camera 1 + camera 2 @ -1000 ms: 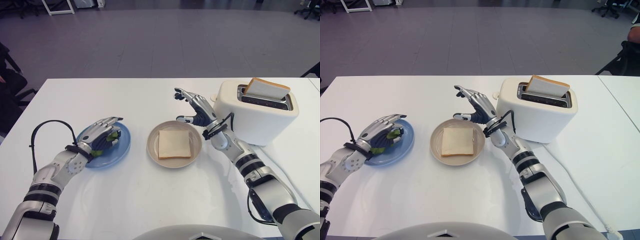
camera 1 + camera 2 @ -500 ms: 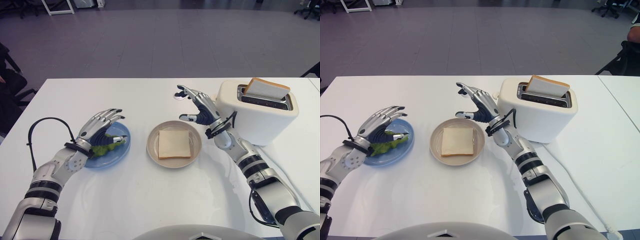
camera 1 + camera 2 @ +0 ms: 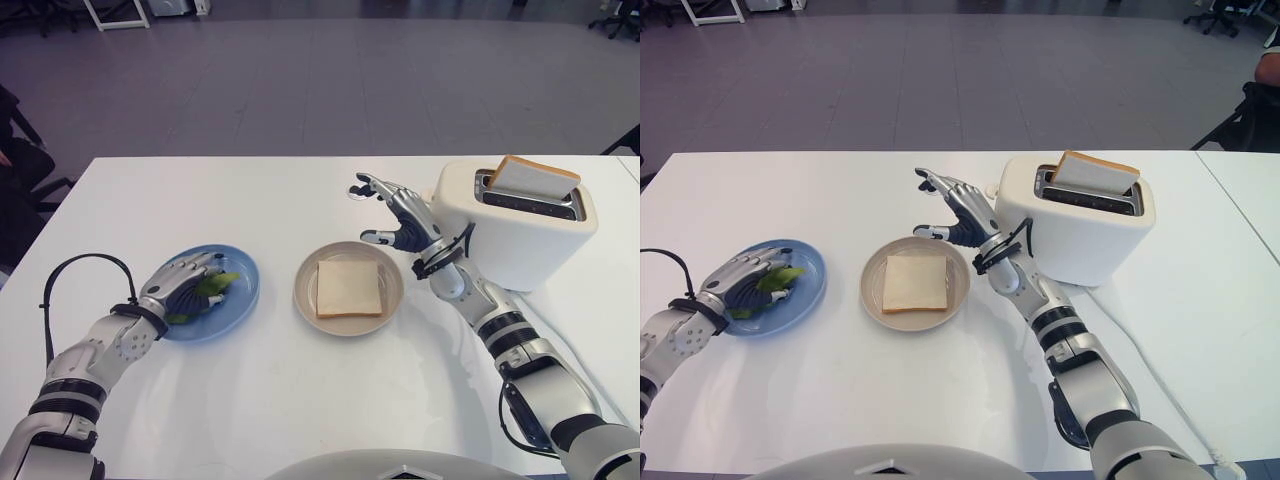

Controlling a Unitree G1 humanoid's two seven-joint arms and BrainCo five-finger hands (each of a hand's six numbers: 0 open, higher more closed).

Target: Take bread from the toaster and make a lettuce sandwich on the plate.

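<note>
A blue plate [image 3: 238, 298] at the left holds green lettuce [image 3: 216, 283]. My left hand [image 3: 178, 287] rests low on the plate's near-left side, its fingers nearly straight over the lettuce, with a leaf sticking out past the fingertips. One bread slice [image 3: 349, 288] lies flat on the beige plate [image 3: 304, 287] in the middle. A second slice [image 3: 533, 177] stands tilted in a slot of the white toaster [image 3: 520, 240] at the right. My right hand [image 3: 402, 213] hovers open between the toaster and the beige plate's far right rim, holding nothing.
A black cable [image 3: 52, 295] on my left arm loops above the table. The toaster's white cord [image 3: 1160, 392] runs toward the near right edge. A small white disc [image 3: 355, 193] lies just beyond my right fingertips.
My left hand, raised and spread half a second ago, has dropped back and to the left onto the lettuce with fingers nearly straight. The right hand has barely shifted.
</note>
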